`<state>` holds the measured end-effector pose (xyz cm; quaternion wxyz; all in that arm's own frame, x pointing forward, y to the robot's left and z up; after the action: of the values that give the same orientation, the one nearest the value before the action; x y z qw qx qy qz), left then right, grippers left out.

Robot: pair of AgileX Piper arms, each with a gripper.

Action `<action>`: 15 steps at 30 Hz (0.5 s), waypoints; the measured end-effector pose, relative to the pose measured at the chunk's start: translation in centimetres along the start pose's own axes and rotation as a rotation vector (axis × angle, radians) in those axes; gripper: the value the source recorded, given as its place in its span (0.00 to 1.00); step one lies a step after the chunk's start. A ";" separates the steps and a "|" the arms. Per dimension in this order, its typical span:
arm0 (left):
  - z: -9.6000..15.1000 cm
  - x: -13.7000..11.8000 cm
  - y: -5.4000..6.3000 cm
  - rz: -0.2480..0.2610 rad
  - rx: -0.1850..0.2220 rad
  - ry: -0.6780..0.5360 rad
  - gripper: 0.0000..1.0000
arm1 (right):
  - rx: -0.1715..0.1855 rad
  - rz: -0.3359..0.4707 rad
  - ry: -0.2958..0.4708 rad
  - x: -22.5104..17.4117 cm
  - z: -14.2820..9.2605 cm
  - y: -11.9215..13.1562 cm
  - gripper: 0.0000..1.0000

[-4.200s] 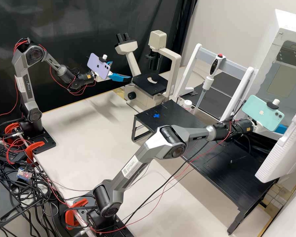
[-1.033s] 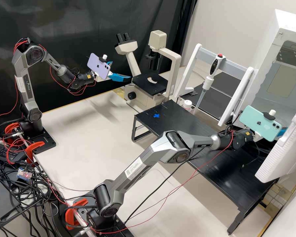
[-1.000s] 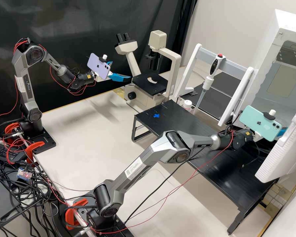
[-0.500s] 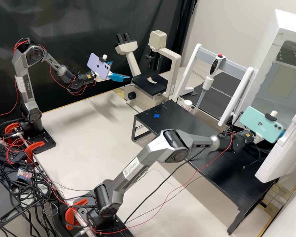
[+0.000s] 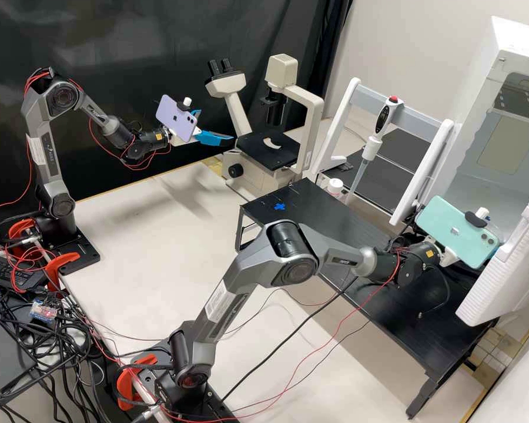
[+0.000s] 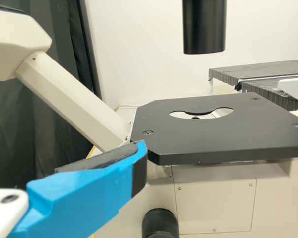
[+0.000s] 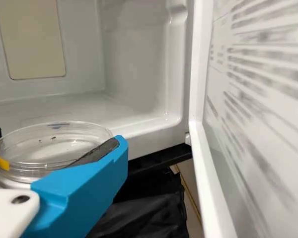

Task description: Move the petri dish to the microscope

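In the high view my right gripper [image 5: 451,257] is at the open front of the white chamber, its fingers hidden behind the mint phone. The right wrist view has my right gripper [image 7: 58,144] shut on the clear petri dish [image 7: 49,163], a finger on either side and the dish roughly level. At the back, my left gripper [image 5: 216,126] stands open and unladen beside the microscope [image 5: 268,150]. One blue finger of the left gripper [image 6: 89,186] shows in the left wrist view, near a corner of the black stage [image 6: 198,141], which has a round opening.
The white chamber [image 7: 139,64] has its door [image 7: 263,99] swung out beside the right gripper. A black raised table [image 5: 335,235] stands below the right arm. Behind it are a pipette [image 5: 372,147] on a white stand and a small white-capped bottle [image 5: 335,187].
My right arm has drawn back a little from the chamber, leftward and slightly down in the high view, and its elbow has folded higher. The left arm has kept still.
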<state>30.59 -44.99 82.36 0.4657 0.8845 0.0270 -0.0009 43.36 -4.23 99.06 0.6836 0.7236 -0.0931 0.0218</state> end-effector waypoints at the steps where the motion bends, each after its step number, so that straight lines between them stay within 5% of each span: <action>1: 0.0 0.0 0.0 0.000 0.000 0.000 1.00 | 0.000 0.009 0.018 -0.7 -0.2 0.0 0.00; 10: 0.0 0.0 0.0 0.000 0.000 0.000 1.00 | -0.021 0.064 0.163 -8.5 -2.6 -1.1 0.00; 15: 0.0 0.0 0.0 0.000 0.000 0.000 1.00 | -0.003 0.057 0.256 -12.6 -4.5 -2.7 0.00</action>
<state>30.59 -44.99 82.36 0.4657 0.8845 0.0270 -0.0009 31.88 1.71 94.72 0.6900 0.7110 -0.0258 0.1332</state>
